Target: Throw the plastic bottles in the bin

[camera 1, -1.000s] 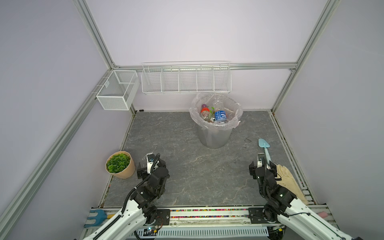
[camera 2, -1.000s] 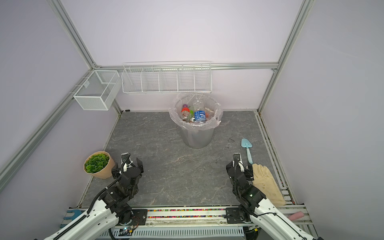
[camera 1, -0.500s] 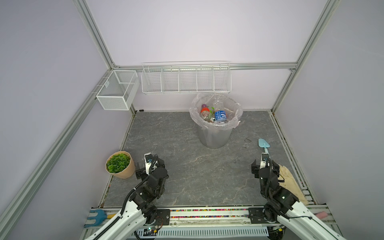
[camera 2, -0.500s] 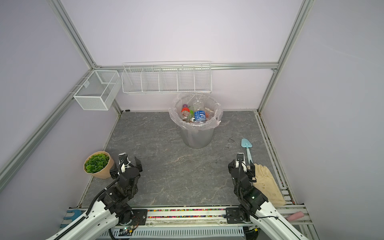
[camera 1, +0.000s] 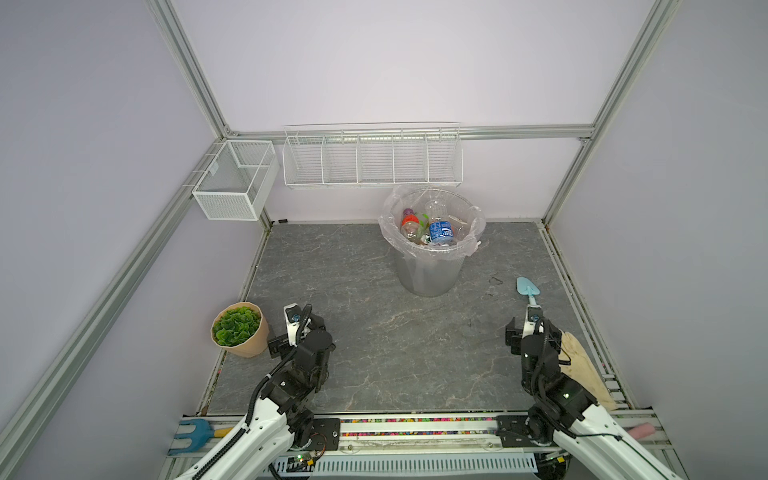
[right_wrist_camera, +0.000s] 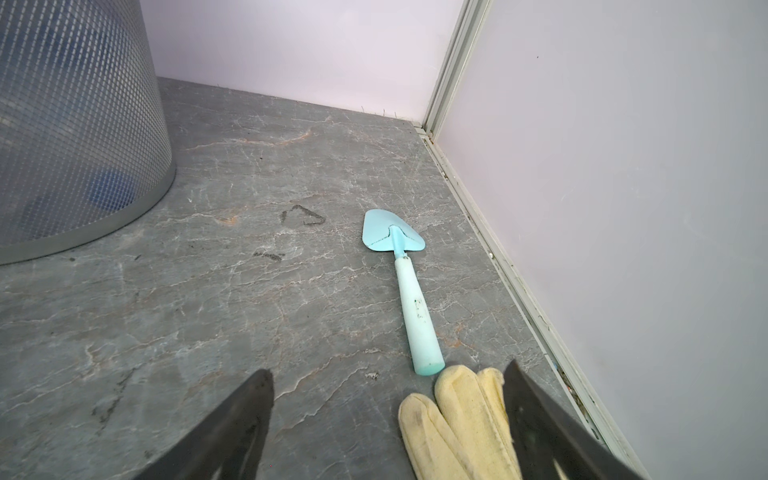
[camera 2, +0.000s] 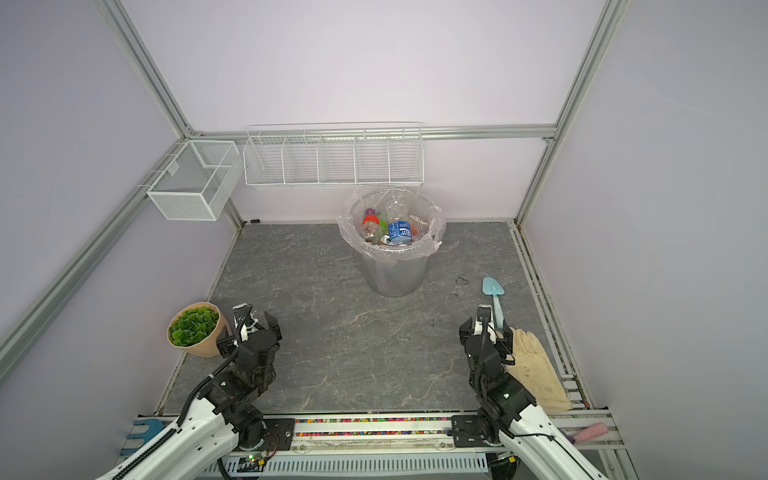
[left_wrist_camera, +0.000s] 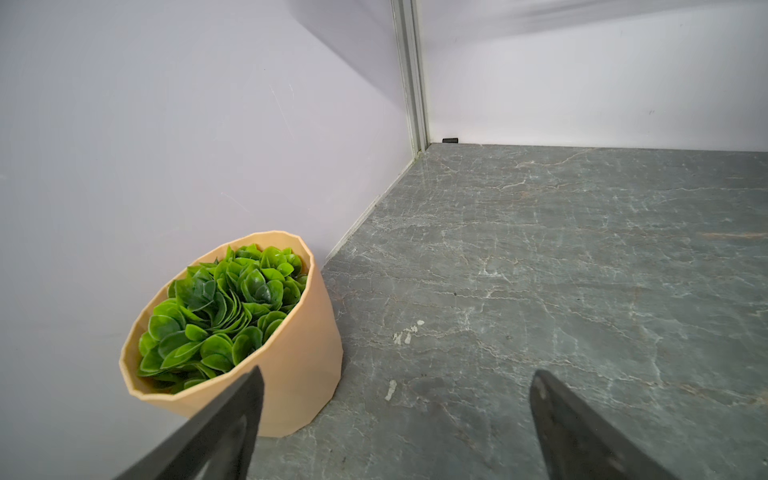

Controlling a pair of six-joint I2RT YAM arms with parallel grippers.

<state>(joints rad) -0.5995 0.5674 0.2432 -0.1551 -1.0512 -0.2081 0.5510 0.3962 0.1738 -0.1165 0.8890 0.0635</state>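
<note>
While left claw (left_wrist_camera: 397,372), right claw (right_wrist_camera: 388,368) gape: bottles (camera 1: 440,230) in bin (camera 1: 428,274), far.

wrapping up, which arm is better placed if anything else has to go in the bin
Right, likely: its open, empty pincer sits nearer the bin, and only its wrist view shows the bin's wall. All visible plastic bottles already lie inside.

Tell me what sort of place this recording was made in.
Probably a purpose-built robot test cell, not a real room: plain lilac panels in an aluminium frame, a stone-look tabletop, white wire baskets on the walls. Props: the bin holding the plastic bottles, a potted plant, a trowel.
</note>
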